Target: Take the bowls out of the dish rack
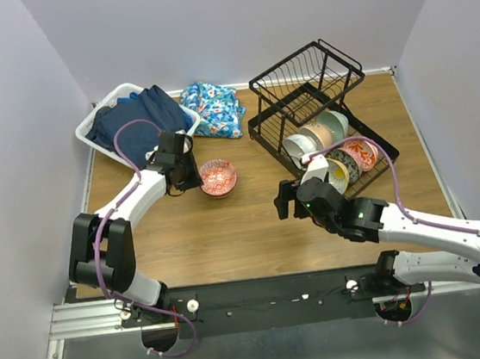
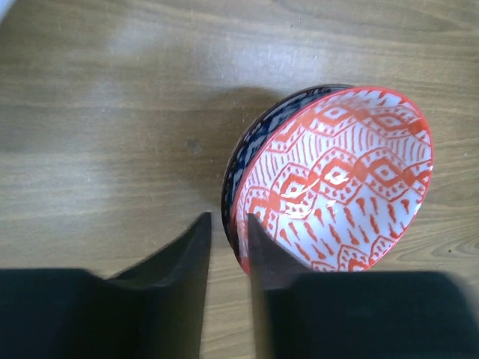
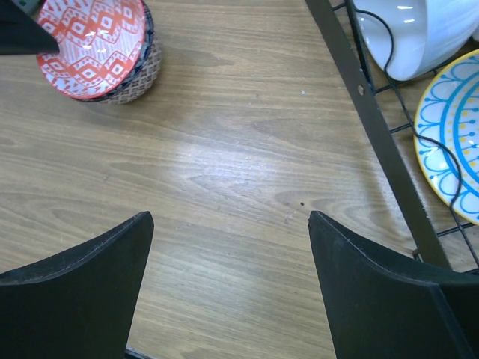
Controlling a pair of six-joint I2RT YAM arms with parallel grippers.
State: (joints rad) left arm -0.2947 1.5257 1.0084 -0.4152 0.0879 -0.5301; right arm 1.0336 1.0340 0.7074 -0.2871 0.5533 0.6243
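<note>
A red-orange patterned bowl (image 1: 218,178) sits nested in a dark patterned bowl (image 2: 247,142) on the wooden table, left of the black wire dish rack (image 1: 317,93). My left gripper (image 1: 190,178) is at its left rim, jaws a little apart; one finger lies over the bowl's inside (image 2: 337,179), the other outside, with wood showing between. The rack's lower tier holds several bowls: white (image 1: 299,145), tan (image 1: 317,134), mint green (image 1: 335,122), red floral (image 1: 360,152), white and teal with a yellow rim (image 1: 337,174). My right gripper (image 1: 284,200) is wide open and empty over bare table beside the rack (image 3: 374,127).
A white laundry basket (image 1: 99,126) with dark blue clothes (image 1: 142,121) stands at the back left, with a floral cloth (image 1: 215,109) beside it. The rack's upper tier is angled and holds nothing. Walls close in the table on three sides.
</note>
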